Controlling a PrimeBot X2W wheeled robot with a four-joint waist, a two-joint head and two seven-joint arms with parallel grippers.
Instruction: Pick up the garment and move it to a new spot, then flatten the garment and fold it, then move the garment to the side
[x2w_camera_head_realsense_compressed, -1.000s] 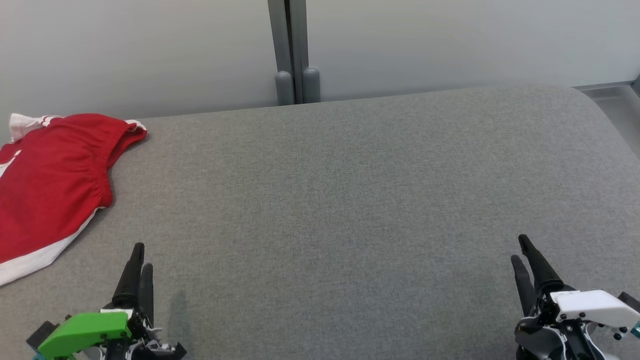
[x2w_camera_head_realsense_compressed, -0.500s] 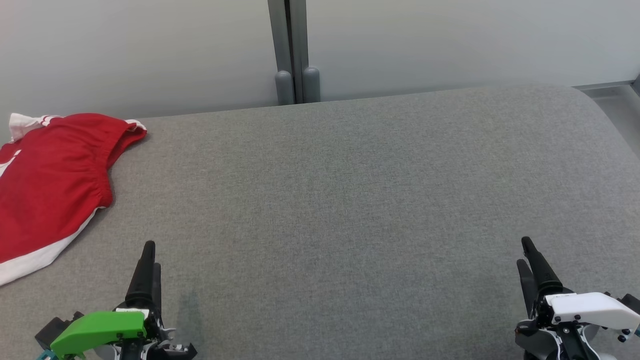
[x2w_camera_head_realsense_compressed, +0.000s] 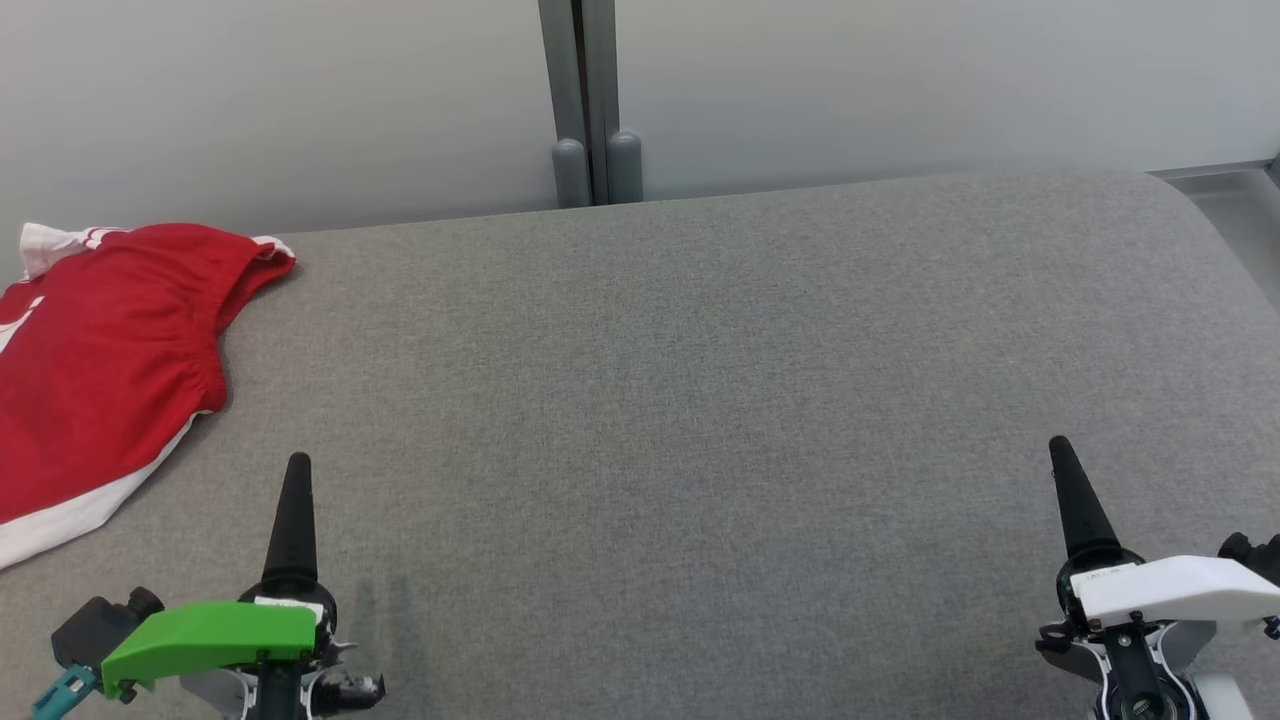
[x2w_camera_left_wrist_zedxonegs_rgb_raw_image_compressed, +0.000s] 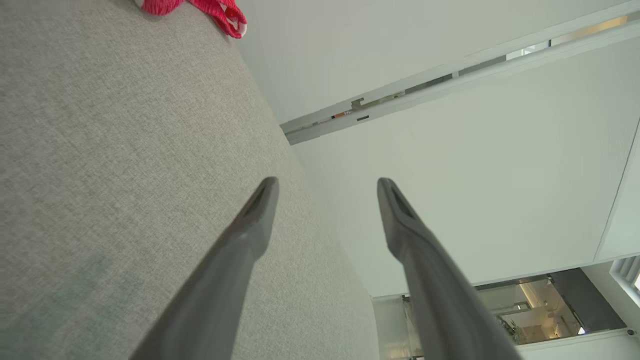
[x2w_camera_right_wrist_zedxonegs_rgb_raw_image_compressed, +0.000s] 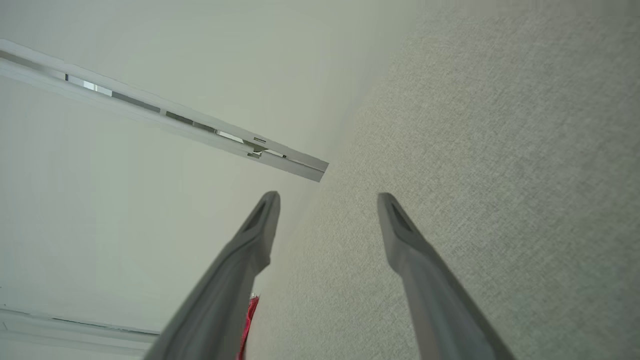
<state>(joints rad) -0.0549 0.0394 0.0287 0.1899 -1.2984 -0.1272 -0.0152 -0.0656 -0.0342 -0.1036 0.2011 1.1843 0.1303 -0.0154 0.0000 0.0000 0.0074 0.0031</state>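
Note:
The garment (x2w_camera_head_realsense_compressed: 95, 375) is red with white trim and lies folded at the far left of the grey cushioned surface (x2w_camera_head_realsense_compressed: 700, 400), partly cut off by the head view's left edge. A red corner of the garment (x2w_camera_left_wrist_zedxonegs_rgb_raw_image_compressed: 220, 12) shows at the top of the left wrist view, and a sliver of the garment (x2w_camera_right_wrist_zedxonegs_rgb_raw_image_compressed: 250, 312) behind a finger in the right wrist view. My left gripper (x2w_camera_head_realsense_compressed: 298, 470) sits at the lower left, right of the garment and apart from it. My left gripper (x2w_camera_left_wrist_zedxonegs_rgb_raw_image_compressed: 326, 187) is open and empty. My right gripper (x2w_camera_head_realsense_compressed: 1062, 455) at the lower right is also open, as my right gripper (x2w_camera_right_wrist_zedxonegs_rgb_raw_image_compressed: 327, 200) shows.
A pale wall with a grey vertical post (x2w_camera_head_realsense_compressed: 588, 100) runs behind the surface. The surface's rounded right end (x2w_camera_head_realsense_compressed: 1210, 230) drops off at the upper right.
Both grippers have turned so that each pair of fingers now lines up as one in the head view. The garment has not moved.

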